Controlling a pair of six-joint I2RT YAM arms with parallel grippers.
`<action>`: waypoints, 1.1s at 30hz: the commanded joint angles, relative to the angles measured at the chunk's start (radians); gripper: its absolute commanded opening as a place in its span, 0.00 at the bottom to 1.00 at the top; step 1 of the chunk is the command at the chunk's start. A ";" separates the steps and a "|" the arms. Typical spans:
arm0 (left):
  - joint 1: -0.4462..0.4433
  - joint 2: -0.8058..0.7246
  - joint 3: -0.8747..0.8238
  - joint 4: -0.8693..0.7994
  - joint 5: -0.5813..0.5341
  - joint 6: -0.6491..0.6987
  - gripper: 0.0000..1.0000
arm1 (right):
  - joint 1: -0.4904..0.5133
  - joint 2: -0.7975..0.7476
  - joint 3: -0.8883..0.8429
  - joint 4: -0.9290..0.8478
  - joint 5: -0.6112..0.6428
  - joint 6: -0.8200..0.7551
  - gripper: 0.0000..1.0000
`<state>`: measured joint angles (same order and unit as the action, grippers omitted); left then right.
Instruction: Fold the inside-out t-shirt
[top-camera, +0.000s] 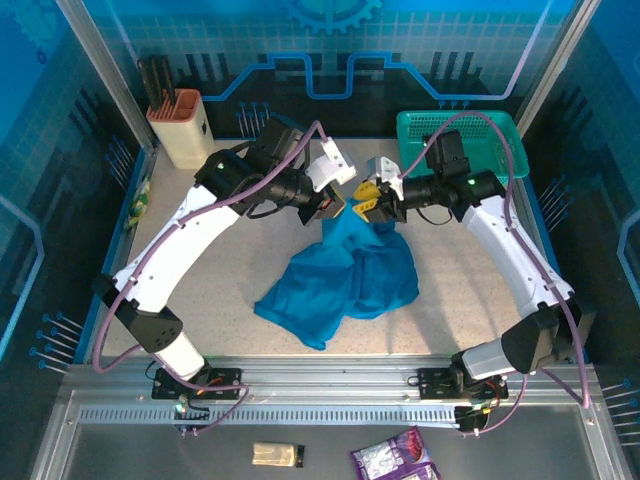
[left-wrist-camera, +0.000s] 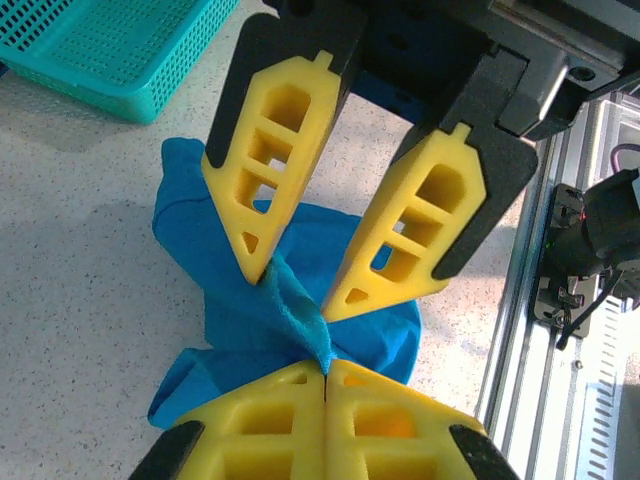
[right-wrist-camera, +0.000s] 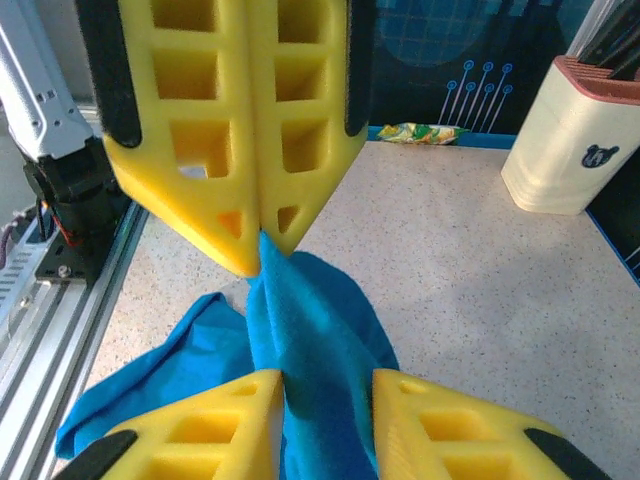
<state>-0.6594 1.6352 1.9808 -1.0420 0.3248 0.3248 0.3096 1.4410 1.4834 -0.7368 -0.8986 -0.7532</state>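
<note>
The blue-teal t-shirt (top-camera: 340, 280) lies crumpled in the middle of the table, with one ridge of it pulled up toward both grippers. My left gripper (top-camera: 338, 205) is shut on the top of that ridge; in its own wrist view the closed fingertips (left-wrist-camera: 327, 368) pinch the cloth (left-wrist-camera: 235, 300). Facing it, my right gripper (top-camera: 368, 198) stands open. In the right wrist view its fingers (right-wrist-camera: 328, 375) straddle the raised cloth (right-wrist-camera: 330, 320), which touches the left finger but is not pinched. The left gripper (right-wrist-camera: 262, 240) shows there holding the cloth from above.
A teal mesh basket (top-camera: 460, 140) stands at the back right, close behind the right gripper. A beige holder (top-camera: 180, 128) stands at the back left, and a small green-yellow packet (top-camera: 137, 205) lies by the left wall. An aluminium rail (top-camera: 320, 375) runs along the near edge.
</note>
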 joint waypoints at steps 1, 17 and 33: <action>-0.007 -0.037 -0.021 0.002 0.049 0.031 0.00 | 0.013 0.013 0.042 -0.046 -0.009 -0.037 0.26; -0.010 -0.051 -0.045 -0.012 0.062 0.049 0.00 | 0.016 0.085 0.119 -0.147 0.033 -0.096 0.23; -0.011 -0.073 -0.104 0.061 -0.079 0.011 0.17 | 0.033 0.098 0.125 -0.120 0.082 -0.045 0.00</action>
<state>-0.6636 1.6077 1.9060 -1.0271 0.3183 0.3477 0.3439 1.5623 1.6226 -0.9287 -0.8742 -0.8719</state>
